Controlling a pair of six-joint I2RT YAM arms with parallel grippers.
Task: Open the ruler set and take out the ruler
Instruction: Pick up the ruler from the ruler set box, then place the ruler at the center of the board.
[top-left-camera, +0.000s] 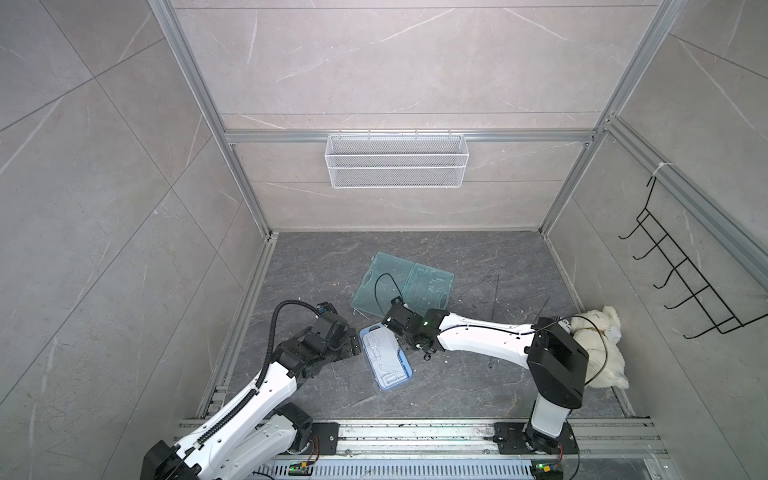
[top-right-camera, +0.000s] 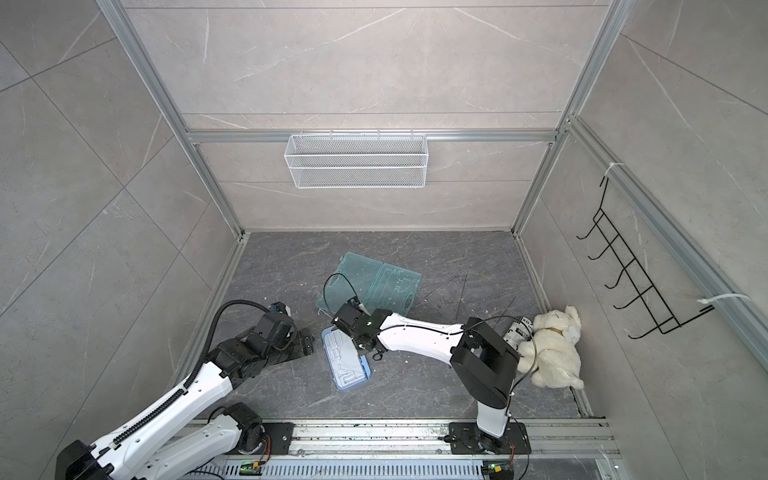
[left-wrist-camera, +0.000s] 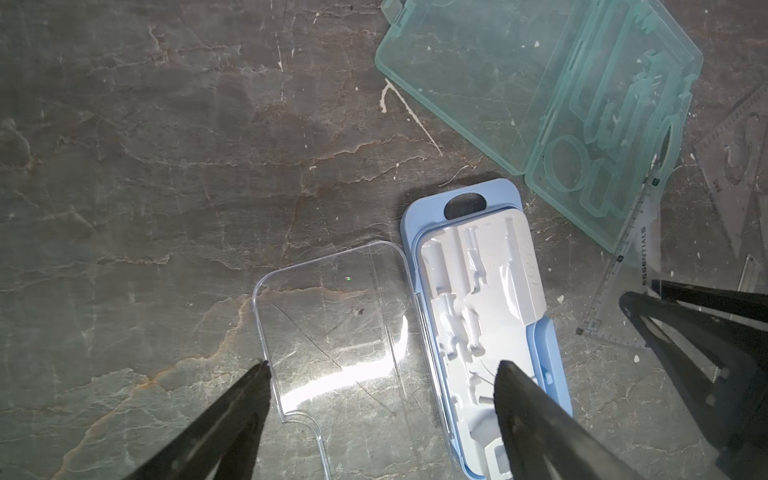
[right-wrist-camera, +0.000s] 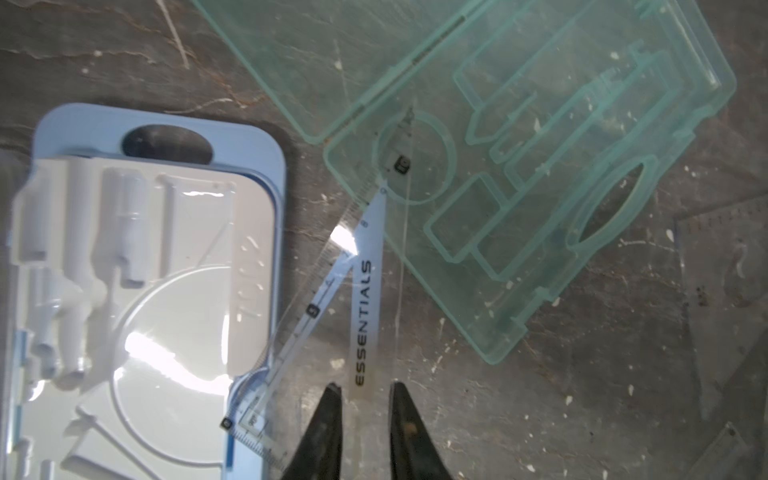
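Ruler set (top-left-camera: 386, 357) lies open mid-tabletop, nearer the front edge, in both top views. My right arm (top-left-camera: 478, 338) reaches low from the right edge and my left arm (top-left-camera: 249, 395) crouches beside the set.

Left wrist view: my left claw (left-wrist-camera: 382, 365) gapes, released, over the clear lid (left-wrist-camera: 332, 316), probably to keep it down.

Right wrist view: my right claw (right-wrist-camera: 365, 388) clenches the ruler (right-wrist-camera: 365, 316), one corner over the set's edge, I judge to draw it clear.
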